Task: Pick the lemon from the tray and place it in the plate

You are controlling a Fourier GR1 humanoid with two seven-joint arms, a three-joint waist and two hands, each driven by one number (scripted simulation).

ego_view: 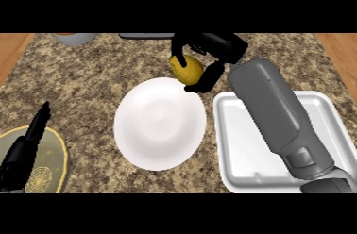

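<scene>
A yellow lemon (pixel 188 71) hangs just beyond the far right rim of the white plate (pixel 160 123). My right hand (pixel 209 46) is shut on the lemon, its fingers and thumb curled round it from above and from the right. The grey right forearm runs back over the white tray (pixel 237 148), which sits to the right of the plate. My left hand (pixel 28 143) rests at the lower left, its straight fingers pointing up, away from the plate.
An olive round board (pixel 52 164) with a pale emblem lies under the left hand at the lower left. A grey vessel (pixel 75 38) stands at the far left edge of the granite counter. Wooden surfaces flank both sides.
</scene>
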